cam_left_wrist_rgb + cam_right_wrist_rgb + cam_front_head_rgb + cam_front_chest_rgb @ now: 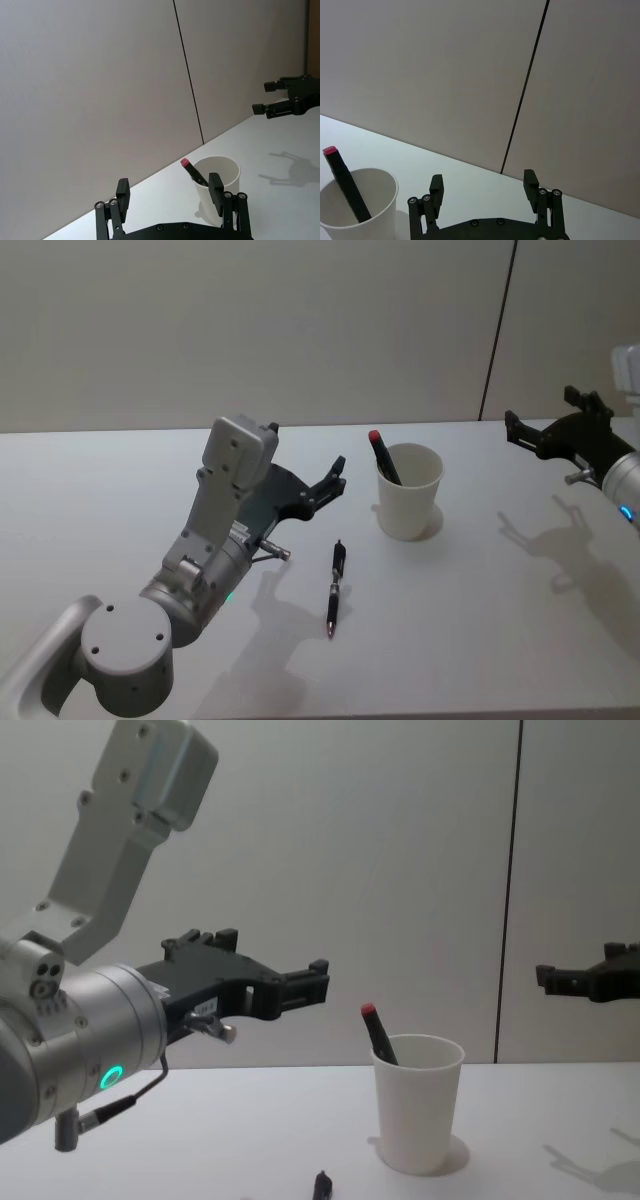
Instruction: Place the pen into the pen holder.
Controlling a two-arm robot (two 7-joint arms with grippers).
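Note:
A black pen (336, 588) lies flat on the white table, in front of the pen holder and a little to its left; its end shows at the chest view's lower edge (322, 1185). The pen holder (410, 490) (418, 1105) (222, 171) (372, 207) is a white paper cup standing upright. A red-capped dark pen (383, 455) (342, 182) leans inside it. My left gripper (336, 476) (275, 960) (169, 192) hovers open above the table, left of the cup and behind the lying pen. My right gripper (540, 408) (580, 968) (483, 182) hangs open and empty, well to the cup's right.
The white table (480, 620) meets a plain grey wall with a dark vertical seam (500, 330) behind the cup. Open tabletop lies around the pen and between the cup and the right arm.

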